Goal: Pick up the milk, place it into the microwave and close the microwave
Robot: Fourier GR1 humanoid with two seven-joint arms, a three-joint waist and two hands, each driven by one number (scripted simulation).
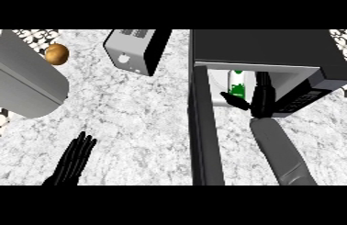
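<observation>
Milk [238,83] inside microwave [318,77], our right hand [261,98] fingers open beside it; left hand [73,160] released. Risk: withdrawal tips carton.

The desk [142,123] is evenly and brightly lit, with no hard shadows cast on its marbled top. Soft shading is seen on the grey cylinder [27,81] at upper left. The microwave [271,49] top is rendered dark, while its cavity at right is lit pale. No glare is seen.
</observation>
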